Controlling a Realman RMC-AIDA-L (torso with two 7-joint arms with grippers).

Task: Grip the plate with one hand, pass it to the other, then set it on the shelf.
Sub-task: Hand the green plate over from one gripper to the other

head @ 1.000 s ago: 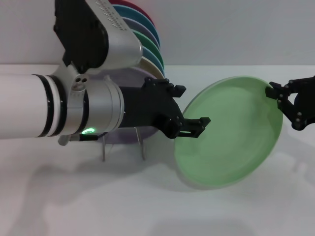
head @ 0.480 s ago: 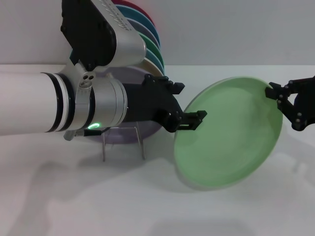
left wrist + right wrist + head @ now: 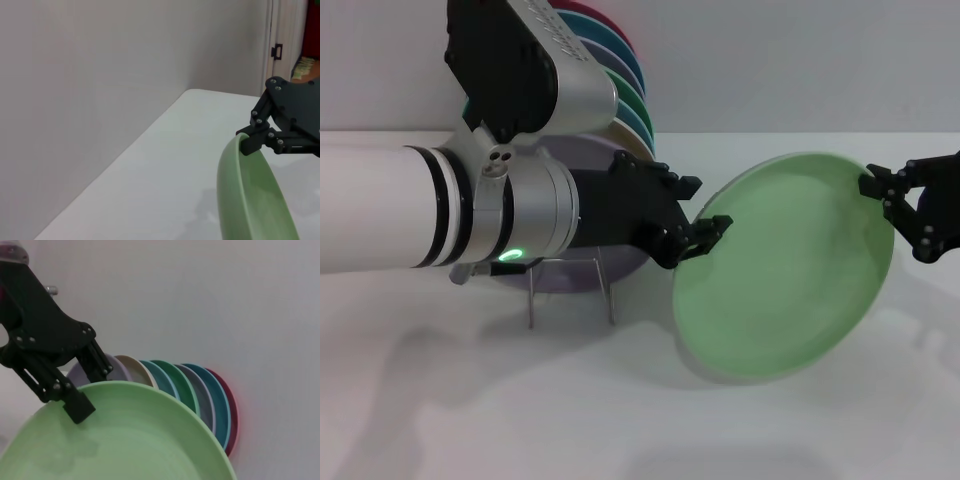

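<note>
Plate [image 3: 785,270] tilted above the table [image 3: 620,410], between left gripper [image 3: 705,238] and right gripper [image 3: 880,190]. Shelf [image 3: 570,290] left of plate, holding stacked plates [image 3: 630,110] toward the table's rear edge.

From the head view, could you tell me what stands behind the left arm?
A row of coloured plates on edge in the shelf. The left arm covers most of them; the lilac plate barely shows.

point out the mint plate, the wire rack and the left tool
plate [image 3: 790,280], head view, middle of its green face
wire rack [image 3: 609,295], head view, right upright of the front loop
left tool [image 3: 705,238], head view, between its fingertips at the plate's rim
</note>
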